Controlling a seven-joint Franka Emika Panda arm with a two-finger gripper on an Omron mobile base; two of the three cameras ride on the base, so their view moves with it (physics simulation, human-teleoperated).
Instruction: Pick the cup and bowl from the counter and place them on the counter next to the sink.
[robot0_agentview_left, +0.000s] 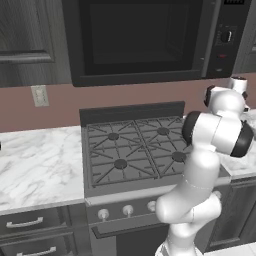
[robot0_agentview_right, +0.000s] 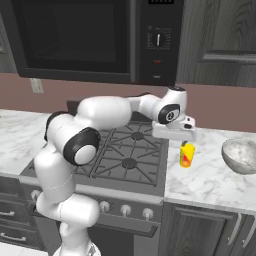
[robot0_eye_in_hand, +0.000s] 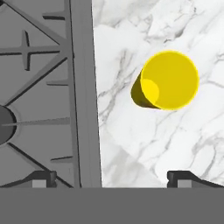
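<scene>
The yellow cup (robot0_agentview_right: 187, 155) stands upright on the white marble counter (robot0_agentview_right: 210, 182), just right of the stove's edge. In the hand view I look straight down into the cup (robot0_eye_in_hand: 169, 80). My gripper (robot0_agentview_right: 177, 140) hovers just above it and slightly to its left, over the seam between stove and counter. The gripper (robot0_eye_in_hand: 113, 178) is open, its fingertips far apart with nothing between them. The speckled grey-white bowl (robot0_agentview_right: 241, 155) rests on the same counter, further right of the cup. The sink is out of view.
The black gas stove (robot0_agentview_left: 135, 149) with its iron grates (robot0_eye_in_hand: 39, 100) lies left of the cup. A dark microwave (robot0_agentview_right: 95, 37) hangs above it. More marble counter (robot0_agentview_left: 35, 167) stretches left of the stove, over dark drawers.
</scene>
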